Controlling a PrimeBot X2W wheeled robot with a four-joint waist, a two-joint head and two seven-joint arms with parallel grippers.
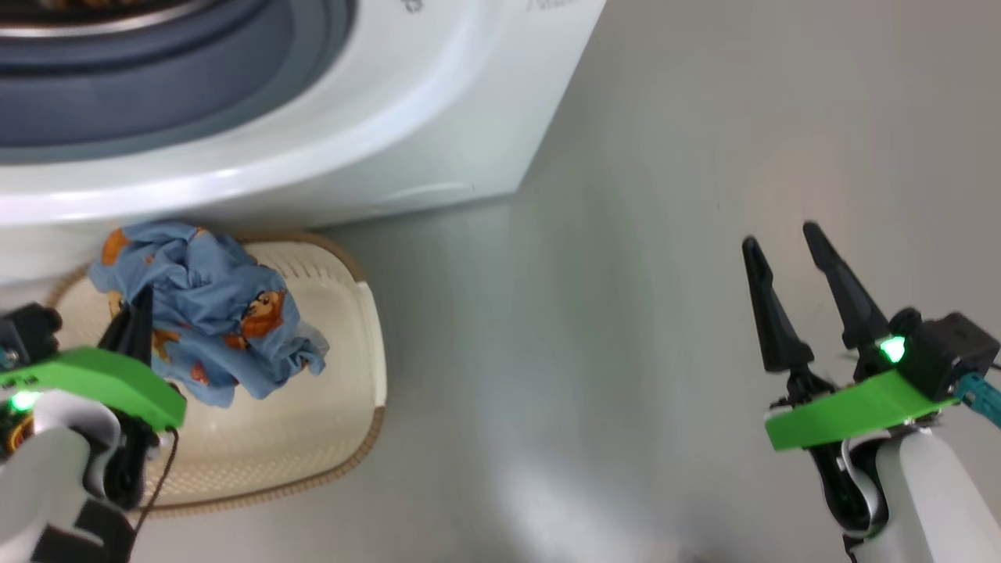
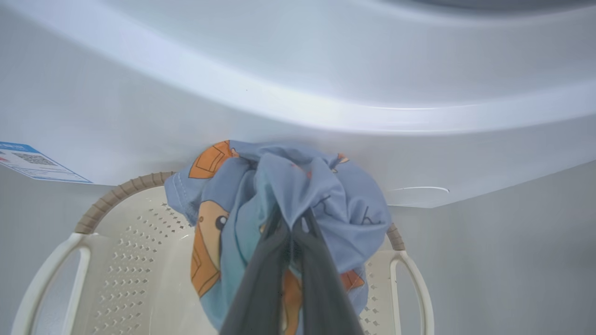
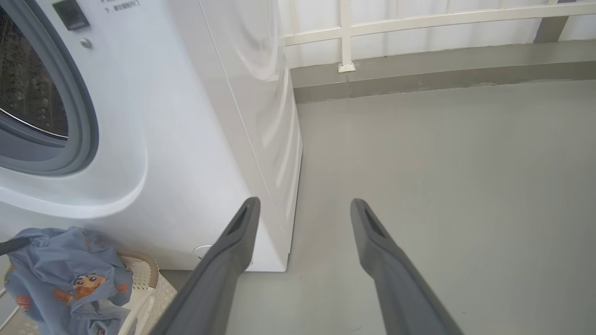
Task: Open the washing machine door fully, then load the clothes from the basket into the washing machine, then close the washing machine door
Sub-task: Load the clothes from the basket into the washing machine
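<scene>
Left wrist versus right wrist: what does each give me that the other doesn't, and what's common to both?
Left wrist: the left hand shut on the blue garment over the basket; the blue label; both white handles.
Right wrist: the open right hand over the floor, the grey ring and drum, a railing behind.
Shared: blue garment, basket, the white front of the washer.

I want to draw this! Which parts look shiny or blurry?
Head view: a white shine streaks along the washing machine, and edges look smeary. Left wrist view: the left gripper, pinching the blue garment, is soft and fuzzy. Right wrist view: sharp, with pale reflections on the machine's side.
</scene>
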